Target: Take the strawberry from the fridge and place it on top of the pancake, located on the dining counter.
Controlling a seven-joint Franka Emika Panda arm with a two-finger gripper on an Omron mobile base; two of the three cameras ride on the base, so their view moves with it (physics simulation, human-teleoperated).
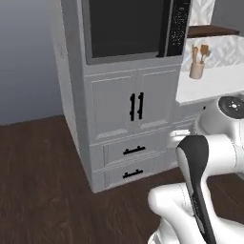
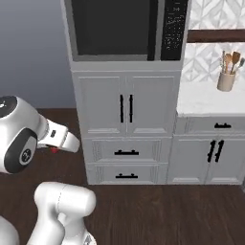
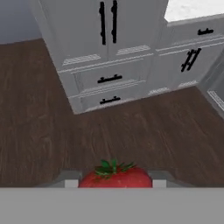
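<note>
Dark wood floor (image 3: 131, 131) and grey cabinets (image 3: 105, 48) lie ahead of the end effector (image 3: 115, 183), which is closed narrowly on the strawberry (image 3: 115, 177). Judged risk: a jolt while travelling could shake the berry loose onto the floor.

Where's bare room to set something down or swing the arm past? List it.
Free: white counter left of the utensil crock; dark wood floor before the cabinets. Crowded: near the tall cabinet. The claw holds the strawberry.
</note>
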